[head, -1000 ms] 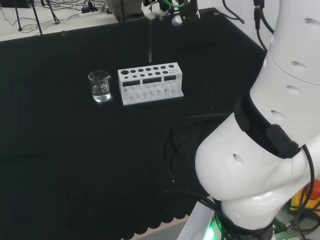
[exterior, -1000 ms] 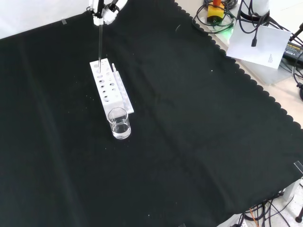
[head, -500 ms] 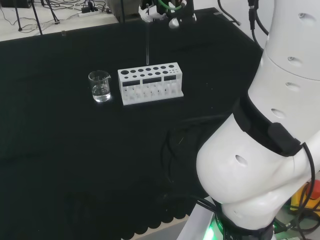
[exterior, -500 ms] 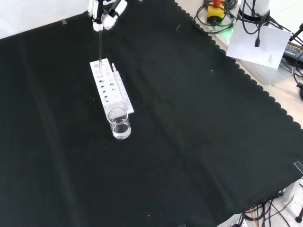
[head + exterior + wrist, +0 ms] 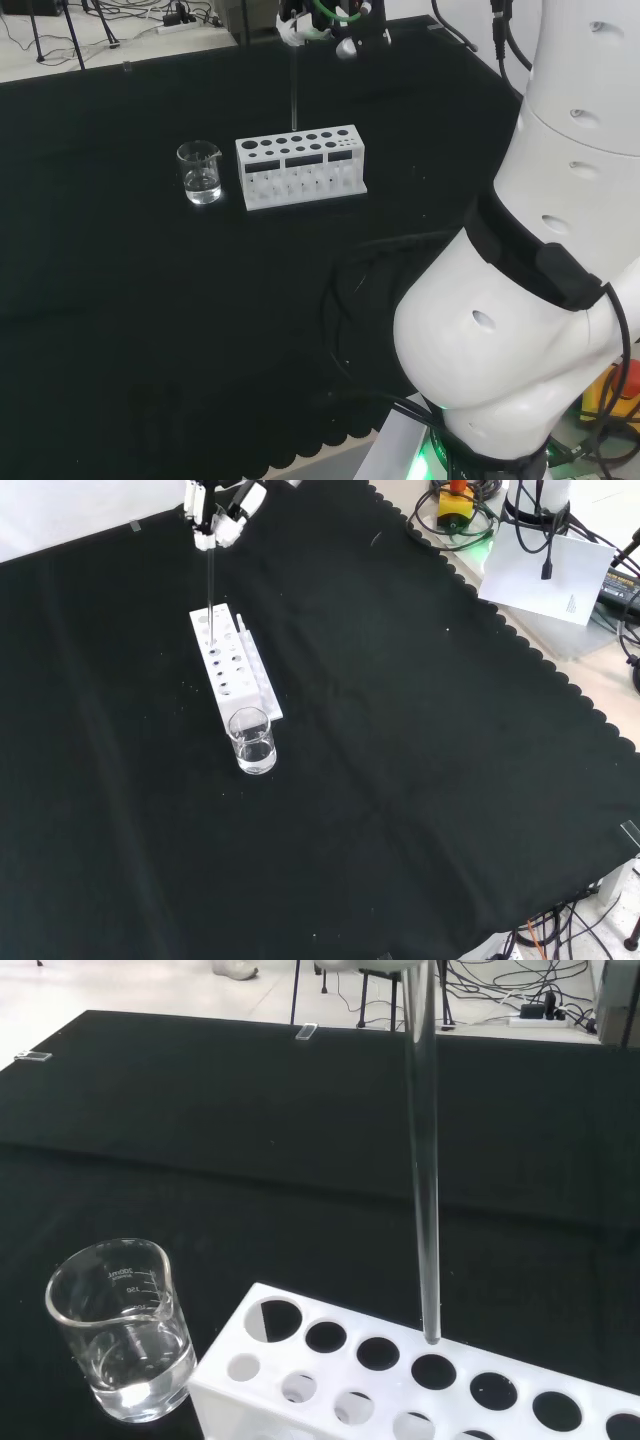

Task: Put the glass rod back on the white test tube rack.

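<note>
The hand (image 5: 222, 502) pinches the top of the glass rod (image 5: 424, 1160), which hangs upright with its tip just above a hole of the white test tube rack (image 5: 301, 165), so lowering and release are left.

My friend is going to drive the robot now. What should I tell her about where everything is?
Hand: shut on the glass rod, held upright from its top end.
Glass rod: its lower tip hangs just above a hole in the back row of the white test tube rack; the wrist view shows the tip at the hole's edge, not yet inside.
Beaker: has a little clear liquid and stands beside the rack's end, apart from it.
Done: rod carried over the rack.
Left: line the tip up with the hole, lower the rod in, open the fingers, lift the hand away.
</note>
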Controlling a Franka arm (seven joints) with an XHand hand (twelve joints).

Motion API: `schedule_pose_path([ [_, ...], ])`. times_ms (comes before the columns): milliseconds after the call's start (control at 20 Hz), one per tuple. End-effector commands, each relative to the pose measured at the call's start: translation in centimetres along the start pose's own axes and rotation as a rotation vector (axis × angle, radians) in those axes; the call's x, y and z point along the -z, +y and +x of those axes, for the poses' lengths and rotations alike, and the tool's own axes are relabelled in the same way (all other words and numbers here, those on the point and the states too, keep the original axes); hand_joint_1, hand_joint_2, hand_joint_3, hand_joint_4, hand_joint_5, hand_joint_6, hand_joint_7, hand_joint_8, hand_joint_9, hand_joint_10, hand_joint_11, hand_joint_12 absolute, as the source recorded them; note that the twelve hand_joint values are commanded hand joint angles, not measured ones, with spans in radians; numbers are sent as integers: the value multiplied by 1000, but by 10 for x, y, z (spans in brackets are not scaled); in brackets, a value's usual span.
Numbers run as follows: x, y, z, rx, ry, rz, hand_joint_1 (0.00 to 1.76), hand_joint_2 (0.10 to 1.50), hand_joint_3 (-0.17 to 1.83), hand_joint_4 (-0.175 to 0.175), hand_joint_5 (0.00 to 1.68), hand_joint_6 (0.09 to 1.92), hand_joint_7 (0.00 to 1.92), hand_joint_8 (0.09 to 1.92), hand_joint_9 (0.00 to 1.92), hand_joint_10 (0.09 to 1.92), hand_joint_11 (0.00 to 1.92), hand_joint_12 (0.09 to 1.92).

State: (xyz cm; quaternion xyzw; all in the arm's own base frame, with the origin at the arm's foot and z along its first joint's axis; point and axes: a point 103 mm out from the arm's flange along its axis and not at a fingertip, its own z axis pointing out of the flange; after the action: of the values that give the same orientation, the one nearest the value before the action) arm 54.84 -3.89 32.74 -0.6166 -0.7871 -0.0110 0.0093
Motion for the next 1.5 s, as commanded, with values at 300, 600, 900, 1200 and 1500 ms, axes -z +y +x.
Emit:
schedule_pose_path([
  [300, -15, 4, 0, 0, 9, 11, 1314, 1097, -175, -175, 1324, 149, 1208, 953, 1634, 707, 1637, 640],
  [600, -16, 2, -3, -10, 9, 27, 1314, 1097, -175, -175, 1325, 149, 1208, 953, 1635, 707, 1638, 641],
  [900, -32, 3, -8, -21, 14, 55, 1314, 1097, -175, -175, 1325, 148, 1208, 953, 1635, 706, 1638, 641],
  [1200, -50, 7, -11, -20, 27, 76, 1314, 1097, -175, -175, 1325, 148, 1208, 953, 1635, 706, 1638, 642],
  [1500, -60, 10, -14, -21, 35, 86, 1314, 1097, -175, -175, 1325, 147, 1208, 953, 1634, 706, 1637, 642],
])
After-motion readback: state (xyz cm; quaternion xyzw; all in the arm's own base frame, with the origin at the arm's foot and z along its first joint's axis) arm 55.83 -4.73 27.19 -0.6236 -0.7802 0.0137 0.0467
